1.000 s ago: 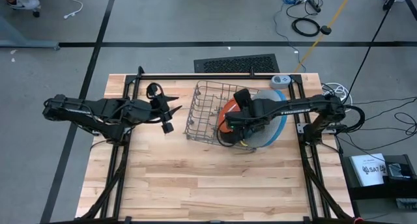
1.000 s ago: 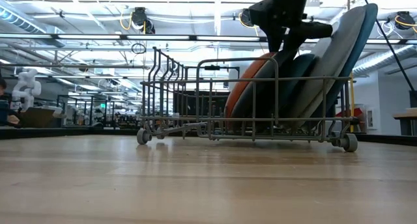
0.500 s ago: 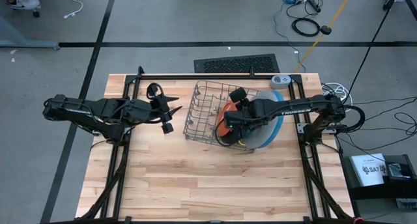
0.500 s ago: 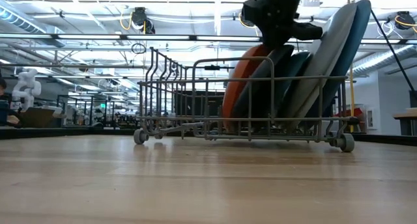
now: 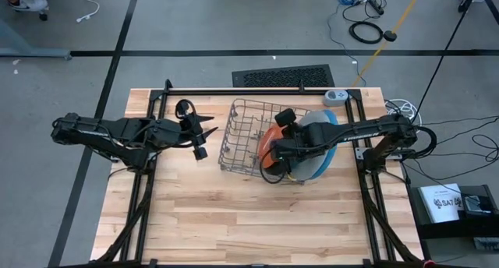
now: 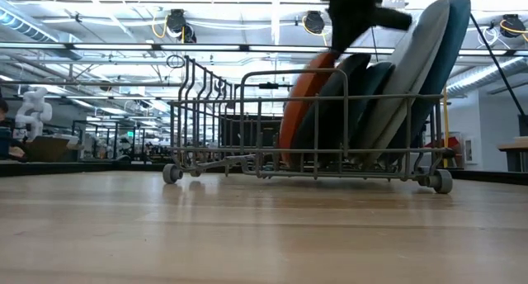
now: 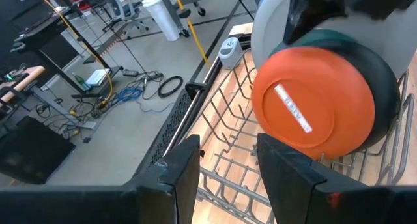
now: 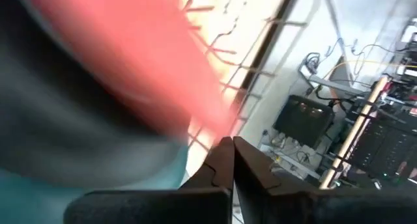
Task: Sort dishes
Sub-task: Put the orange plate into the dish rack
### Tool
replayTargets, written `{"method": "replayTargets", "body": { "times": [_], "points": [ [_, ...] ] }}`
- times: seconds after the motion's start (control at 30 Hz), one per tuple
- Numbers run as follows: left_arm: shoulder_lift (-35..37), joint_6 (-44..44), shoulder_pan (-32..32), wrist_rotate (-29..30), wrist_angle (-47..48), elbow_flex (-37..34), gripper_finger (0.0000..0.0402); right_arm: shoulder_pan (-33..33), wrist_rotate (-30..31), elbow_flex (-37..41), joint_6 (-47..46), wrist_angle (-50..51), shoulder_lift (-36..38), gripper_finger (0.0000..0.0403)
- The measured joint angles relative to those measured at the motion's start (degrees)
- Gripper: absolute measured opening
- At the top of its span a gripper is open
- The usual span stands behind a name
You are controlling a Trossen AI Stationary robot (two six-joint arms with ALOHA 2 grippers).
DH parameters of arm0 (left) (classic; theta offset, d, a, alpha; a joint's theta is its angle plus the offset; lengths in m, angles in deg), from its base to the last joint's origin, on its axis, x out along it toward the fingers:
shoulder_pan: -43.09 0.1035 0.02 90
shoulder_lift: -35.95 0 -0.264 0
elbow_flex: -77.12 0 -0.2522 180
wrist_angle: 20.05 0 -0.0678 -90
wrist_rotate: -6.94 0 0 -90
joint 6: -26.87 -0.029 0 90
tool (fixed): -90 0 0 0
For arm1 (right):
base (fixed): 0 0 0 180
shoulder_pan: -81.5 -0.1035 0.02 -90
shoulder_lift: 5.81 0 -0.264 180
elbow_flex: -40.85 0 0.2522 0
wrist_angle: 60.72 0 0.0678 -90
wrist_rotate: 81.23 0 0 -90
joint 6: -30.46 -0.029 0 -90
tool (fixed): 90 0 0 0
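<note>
A wire dish rack stands on the table and holds the dishes on edge. They lean toward the table's right edge. An orange plate is foremost, with dark and teal plates behind it, then a large grey plate and a blue one. My right gripper is shut with nothing between its fingers, just above the plates' top rims and beside the orange plate. My left gripper hangs open above the table, left of the rack. My right gripper slants down over the top rims of the orange and dark plates. The blur in its wrist view hides whether its shut fingers touch a plate, so I cannot tell.
The rack rests on small wheels. A small white device sits at the table's far right corner. Bare wood stretches between the rack and the near edge.
My right gripper has risen a little and tipped over the plates. The rack with its plates has slid slightly toward the table's left edge.
</note>
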Motion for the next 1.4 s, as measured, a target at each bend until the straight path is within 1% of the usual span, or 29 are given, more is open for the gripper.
{"method": "replayTargets", "body": {
  "times": [0.2,0.23,0.3,0.4,0.5,0.57,0.67,0.87,0.97,1.1,1.3,1.4],
  "points": [
    [0.0,0.02,-0.01,-0.02,0.02,0.0,0.0154,-1.36,1.66,-5.2,-1.32,1.43,0.52,0.0001],
    [0.0,0.02,0.0,-0.02,0.04,0.0,0.0154,-1.49,0.85,-5.55,-1.28,1.55,0.52,0.0001],
    [0.0,0.26,0.0,-0.04,0.06,0.0,0.0154,-1.5,-3.11,-5.75,-1.49,3.18,0.52,0.0001],
    [0.0,0.33,0.02,-0.36,0.26,0.0,0.0154,-1.5,-8.13,-5.75,-4.21,6.96,0.43,0.0001],
    [-0.02,0.33,0.02,-0.79,0.26,0.0,0.0154,-1.5,-11.54,-5.73,-5.99,9.75,0.09,0.0006],
    [-0.01,0.2,-0.01,-0.79,0.26,0.0,0.0154,-1.48,-13.72,-5.73,-5.58,10.34,0.1,0.0022],
    [-0.01,0.22,0.0,-0.81,0.24,0.0,0.0154,-1.33,-16.13,-5.73,-2.9,10.27,0.1,0.0062],
    [-0.02,0.26,0.02,-1.23,-0.01,0.0,0.0154,-0.66,-15.4,-5.73,1.6,9.6,-0.8,0.0161],
    [-0.02,0.28,-0.01,-1.38,-0.09,0.0,0.0154,0.37,-15.32,-5.73,2.25,8.39,-1.38,0.0187],
    [-0.02,0.28,0.0,-1.58,-0.09,0.0,0.0154,1.4,-15.07,-5.73,5.27,6.7,-2.46,0.0191],
    [-0.02,0.28,0.02,-1.75,0.08,0.0,0.0154,2.12,-14.77,-5.82,7.75,6.43,-5.14,0.0171],
    [-0.02,0.21,0.0,-1.75,0.26,0.0,0.0154,2.19,-13.65,-5.76,8.22,4.32,-5.91,0.0163]
  ]
}}
